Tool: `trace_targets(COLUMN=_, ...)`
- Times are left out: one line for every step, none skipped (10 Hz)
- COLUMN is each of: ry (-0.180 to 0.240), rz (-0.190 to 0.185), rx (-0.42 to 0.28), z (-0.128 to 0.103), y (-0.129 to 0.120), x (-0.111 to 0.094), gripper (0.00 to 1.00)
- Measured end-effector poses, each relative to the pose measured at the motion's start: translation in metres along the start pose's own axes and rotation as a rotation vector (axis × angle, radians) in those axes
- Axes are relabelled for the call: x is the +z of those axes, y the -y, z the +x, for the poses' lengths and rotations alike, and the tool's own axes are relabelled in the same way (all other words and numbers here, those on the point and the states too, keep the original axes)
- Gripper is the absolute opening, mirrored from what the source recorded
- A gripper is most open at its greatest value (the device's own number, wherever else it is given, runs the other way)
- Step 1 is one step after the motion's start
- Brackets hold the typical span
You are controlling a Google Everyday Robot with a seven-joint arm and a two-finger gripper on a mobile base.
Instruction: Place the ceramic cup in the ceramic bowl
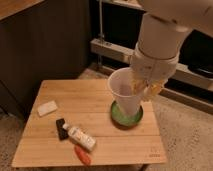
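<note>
The off-white ceramic cup (pixel 122 94) hangs tilted in the air, its narrow base just over the green ceramic bowl (pixel 136 119), which sits on the right side of the wooden table (pixel 80 97). My gripper (pixel 143 88) comes down from the large white arm at the upper right and is shut on the ceramic cup at its right rim. The cup hides part of the bowl's inside.
A white labelled bottle with a white cap (pixel 80 136) lies near the table's front, with an orange object (pixel 83 155) beside it at the front edge. A white block (pixel 47 107) lies at the left. Dark cabinets and a metal rail (pixel 107 50) stand behind.
</note>
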Motion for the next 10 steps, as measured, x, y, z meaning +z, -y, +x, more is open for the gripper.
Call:
trace_targets(ry=0.006, rz=0.003, rx=0.034, z=0.005, y=0.013, x=-0.005, gripper=0.00)
trace_targets(ry=0.009, rz=0.002, rx=0.054, z=0.009, y=0.021, x=-0.007, gripper=0.00)
trace_targets(ry=0.012, rz=0.001, rx=0.076, z=0.013, y=0.030, x=-0.008, gripper=0.00)
trace_targets(ry=0.022, rz=-0.013, rx=0.104, z=0.017, y=0.039, x=-0.009, gripper=0.00)
trace_targets(ry=0.033, rz=-0.028, rx=0.124, z=0.020, y=0.048, x=-0.008, gripper=0.00)
trace_targets(ry=0.036, rz=-0.036, rx=0.128, z=0.020, y=0.049, x=-0.007, gripper=0.00)
trace_targets(ry=0.038, rz=-0.037, rx=0.129, z=0.020, y=0.049, x=-0.006, gripper=0.00)
trace_targets(ry=0.039, rz=-0.035, rx=0.144, z=0.021, y=0.055, x=-0.006, gripper=0.00)
trace_targets(ry=0.038, rz=-0.034, rx=0.155, z=0.021, y=0.059, x=-0.005, gripper=0.00)
trace_targets(ry=0.037, rz=-0.033, rx=0.162, z=0.021, y=0.061, x=-0.004, gripper=0.00)
